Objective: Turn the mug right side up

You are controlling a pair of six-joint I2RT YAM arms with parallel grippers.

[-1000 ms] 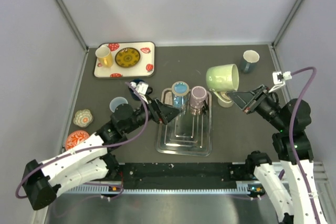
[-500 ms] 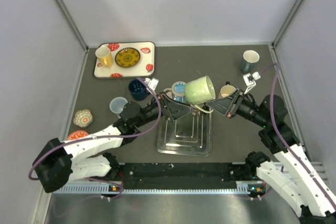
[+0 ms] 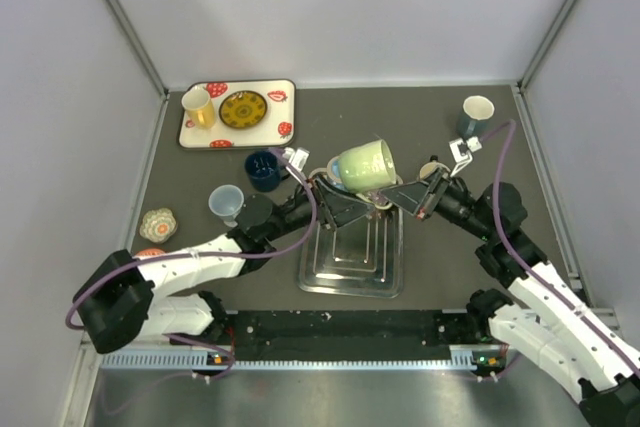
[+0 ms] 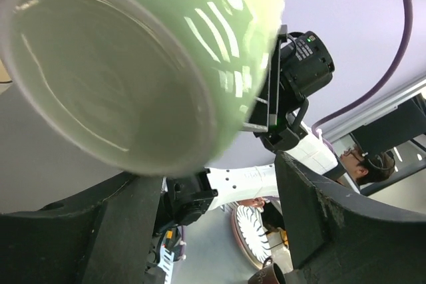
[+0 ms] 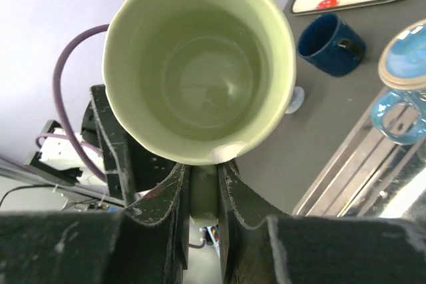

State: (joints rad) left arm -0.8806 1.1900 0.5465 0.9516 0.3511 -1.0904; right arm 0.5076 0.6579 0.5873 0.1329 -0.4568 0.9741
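Green mug point(image 3: 365, 167) is up in the air at frame centre, above the far end of the metal tray point(image 3: 345, 267). It is off the bench and tipped on its side.

Right tool point(image 3: 415, 195) is narrow, pinched on the mug's handle point(image 5: 203, 189). The mouth faces straight back at that wrist.

Left tool point(image 3: 338, 209) is spread wide, holding nothing. It sits just beside and under the mug on the left. In its own view the mug point(image 4: 133, 64) fills the upper left, ahead of the finger gap. Can't tell if there is contact.

Looks like a mid-air turn or a hand-over.
- Roll the right wrist slowly until the mouth points up.
- Don't ease the pinch before the left tool has the wall.
- Stay clear of the blue cup point(image 3: 342, 173) on the tray.
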